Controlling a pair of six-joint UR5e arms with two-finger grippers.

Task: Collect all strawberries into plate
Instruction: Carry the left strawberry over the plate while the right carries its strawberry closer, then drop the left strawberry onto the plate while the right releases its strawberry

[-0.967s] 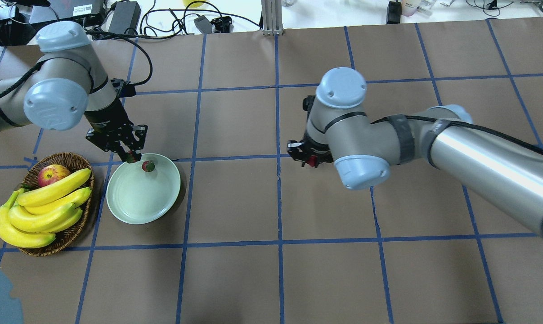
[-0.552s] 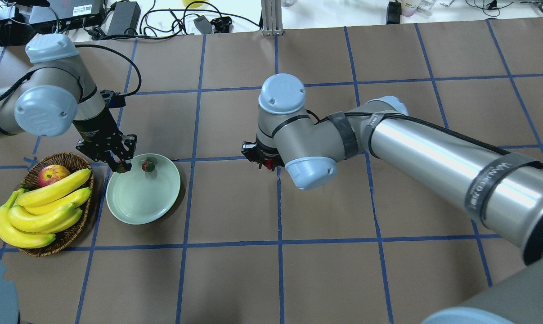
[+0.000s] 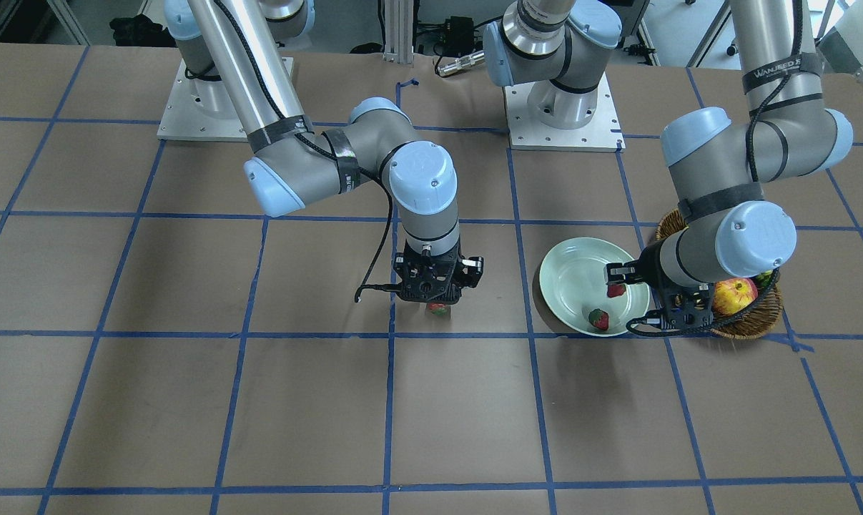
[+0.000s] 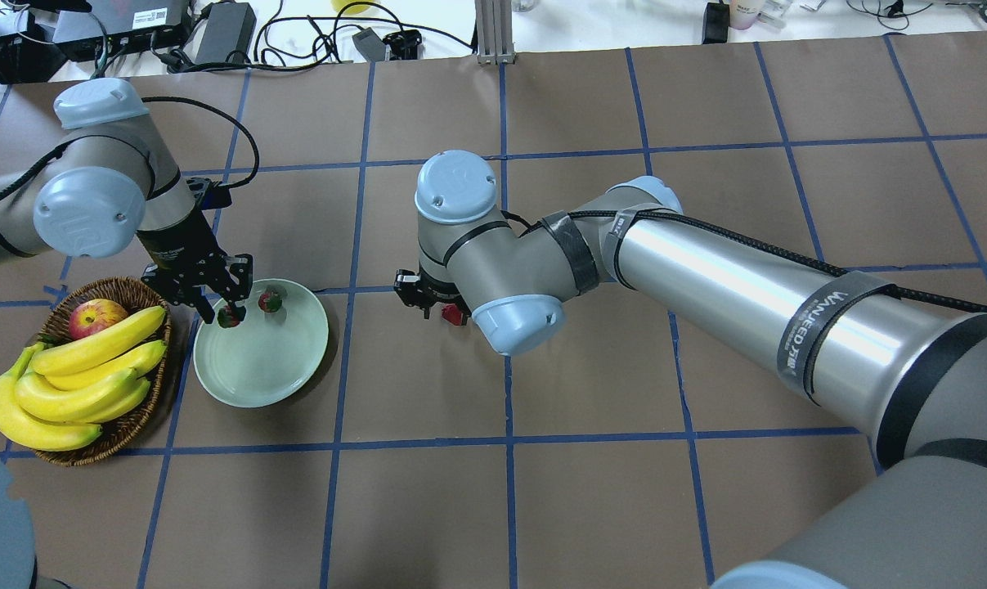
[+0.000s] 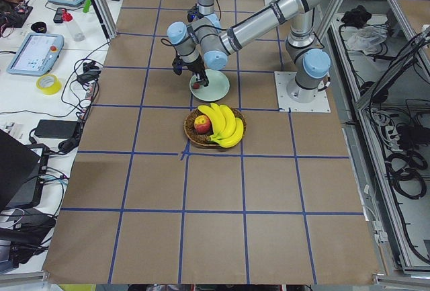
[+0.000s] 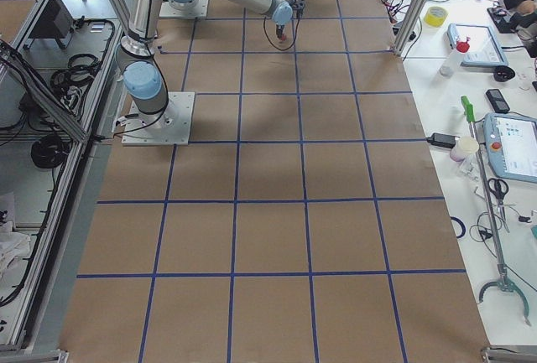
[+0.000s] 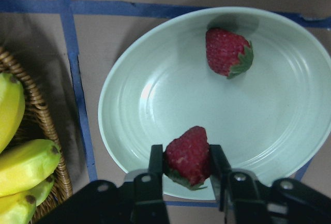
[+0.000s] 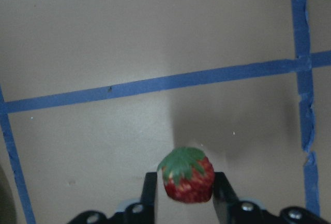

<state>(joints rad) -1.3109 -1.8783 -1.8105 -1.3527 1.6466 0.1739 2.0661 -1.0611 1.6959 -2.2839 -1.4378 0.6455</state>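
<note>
- Table [image 4: 428, 507] under brown paper, ruled into large squares by blue tape.
- The right arm [image 4: 706, 278] reaches in from the right. A black strap [image 4: 820, 323] around its silver tube reads "WANJEED".
- The left arm [image 4: 92, 196] bends in at the far left. The front-facing view shows the same "WANJEED" lettering on its band [image 3: 781, 71].
- A wicker basket [image 4: 129, 429] at the left edge holds bananas [image 4: 76, 384] and an apple [image 4: 95, 316].
- The mint-green plate [image 4: 264, 376] sits just right of the basket.
- The left gripper [image 7: 187, 158] hangs over the plate's left rim, its fingers pinching one strawberry [image 7: 187, 149] above the plate.
- The right gripper [image 8: 186, 182] hangs over bare paper well right of the plate. It has just let go of a second strawberry [image 8: 187, 177], whose green cap faces the wrist camera.
- A third strawberry [image 7: 226, 52] lies loose in the plate, near its far rim.
</note>
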